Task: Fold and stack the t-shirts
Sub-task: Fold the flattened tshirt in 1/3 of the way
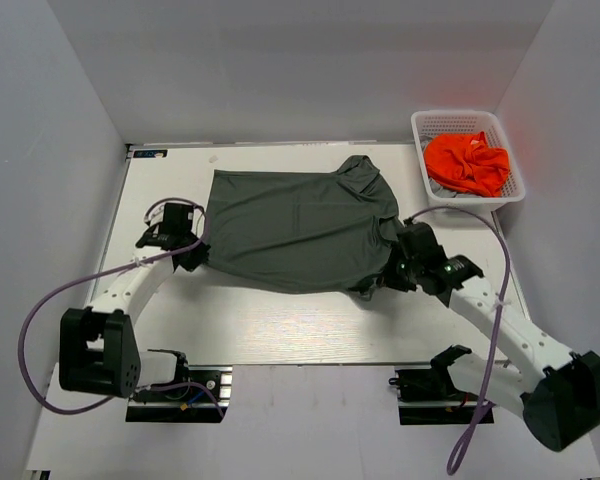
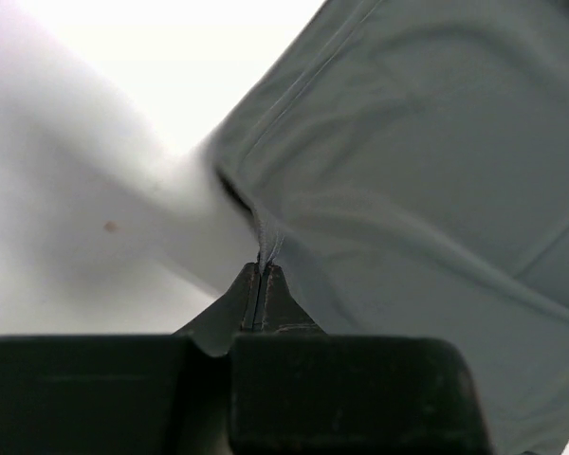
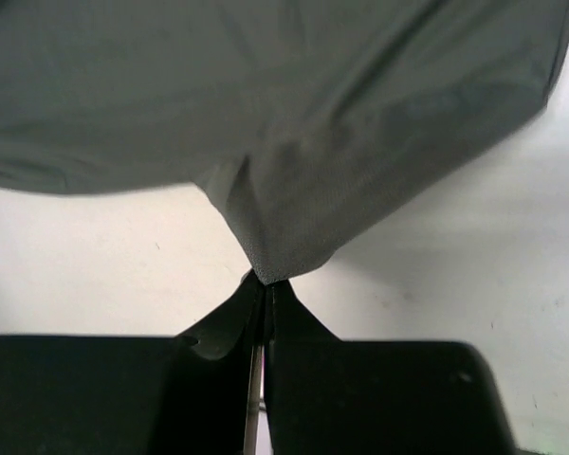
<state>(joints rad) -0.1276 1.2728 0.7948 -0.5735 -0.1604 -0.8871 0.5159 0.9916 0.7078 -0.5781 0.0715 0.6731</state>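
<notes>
things counted on the tabletop [image 1: 280,320]
two t-shirts: one grey t-shirt [image 1: 300,230], one orange t-shirt [image 1: 467,163]; one basket [image 1: 477,203]; two grippers: left gripper [image 2: 263,270], right gripper [image 3: 266,282].

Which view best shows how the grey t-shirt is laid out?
Top external: the whole grey t-shirt is spread over the table. Left wrist shows only an edge pinched in the left gripper; right wrist, only a fold pinched in the right gripper.

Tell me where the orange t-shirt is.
Top view: the orange t-shirt lies bunched in the white basket at the far right, just right of the grey t-shirt.
</notes>
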